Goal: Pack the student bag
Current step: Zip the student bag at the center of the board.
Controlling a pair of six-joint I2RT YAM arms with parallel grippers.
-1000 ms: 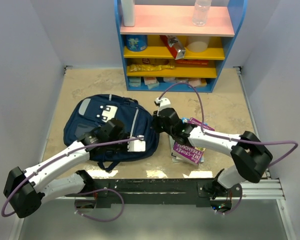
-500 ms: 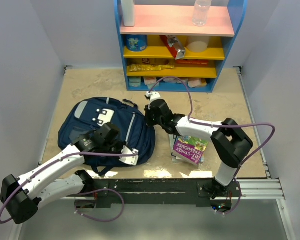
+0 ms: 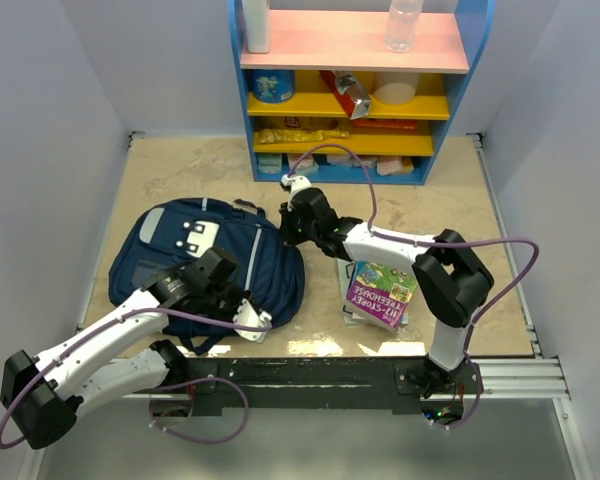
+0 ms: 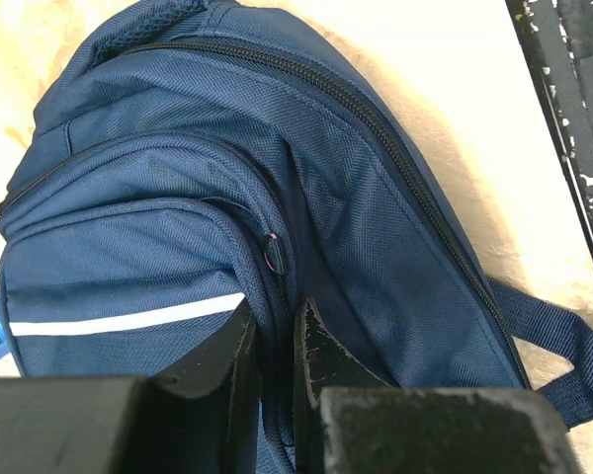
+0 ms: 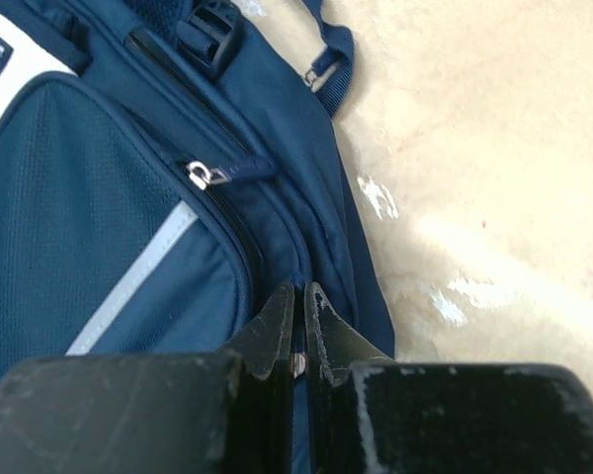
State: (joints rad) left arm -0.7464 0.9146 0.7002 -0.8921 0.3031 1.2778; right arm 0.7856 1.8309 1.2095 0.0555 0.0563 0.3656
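Note:
The student bag is a navy backpack lying flat on the table's left half, and it fills the left wrist view and the right wrist view. My left gripper is at the bag's near right edge, shut on a fold of fabric beside a zip seam. At the bag's far right edge my right gripper is shut on a small metal zip pull that shows between its fingers. A second zip pull lies loose on the front pocket.
A small stack of books with a purple cover lies just right of the bag, under the right forearm. A blue and yellow shelf unit with packets, a tin and a bottle stands at the back. Bare table lies right of the bag.
My right gripper has moved away and to the left along the bag's edge. The left gripper has pulled back toward the near edge, and the bag has shifted left and turned with them.

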